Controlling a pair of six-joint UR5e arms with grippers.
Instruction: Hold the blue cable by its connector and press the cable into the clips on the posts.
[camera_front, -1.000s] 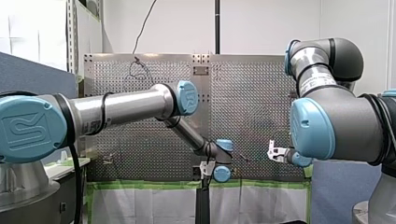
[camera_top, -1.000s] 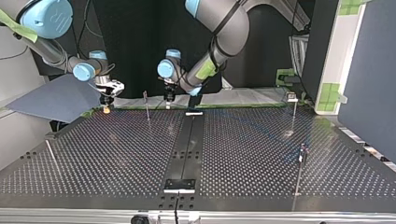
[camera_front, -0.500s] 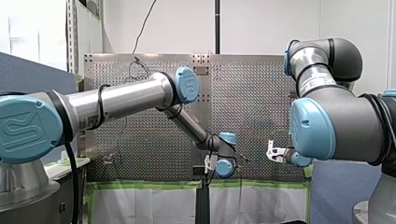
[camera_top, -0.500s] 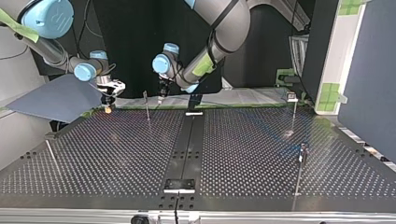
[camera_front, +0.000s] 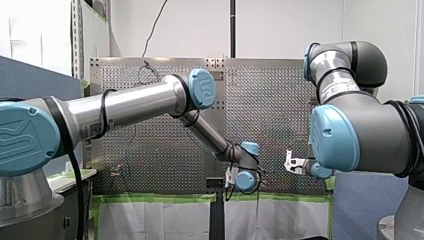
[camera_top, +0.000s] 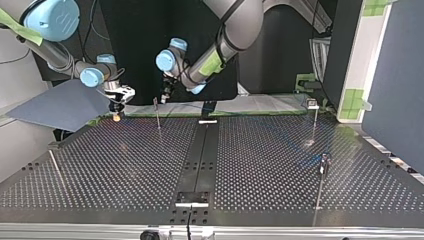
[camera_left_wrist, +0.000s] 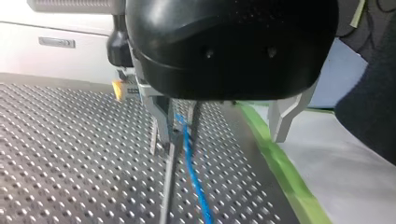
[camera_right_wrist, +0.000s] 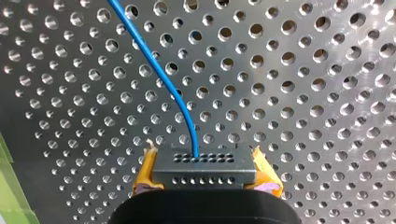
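In the right wrist view my right gripper (camera_right_wrist: 200, 183) is shut on the dark connector block (camera_right_wrist: 201, 161), yellow pads on either side. The blue cable (camera_right_wrist: 156, 70) leaves the block and runs over the perforated plate. In the left wrist view my left gripper (camera_left_wrist: 219, 137) stands open, metal fingers (camera_left_wrist: 161, 116) wide apart. The blue cable (camera_left_wrist: 191, 172) passes between them, close to one finger, beside a thin post (camera_left_wrist: 167, 186). In the top view my left gripper (camera_top: 164, 97) hangs just behind the post (camera_top: 157, 114) at the far edge. My right gripper (camera_top: 116, 111) is further to that view's left.
More thin posts stand on the perforated table: one at the top view's far right (camera_top: 315, 117), one nearer at the right (camera_top: 322, 172), one at the left (camera_top: 55, 167). A green-taped edge (camera_left_wrist: 275, 163) borders the plate beside my left gripper. A dark rail (camera_top: 200, 150) runs down the middle.
My left arm's wrist has swung toward the top view's left, from near the central rail to just behind the far post. My right gripper has stayed put, still holding the connector.
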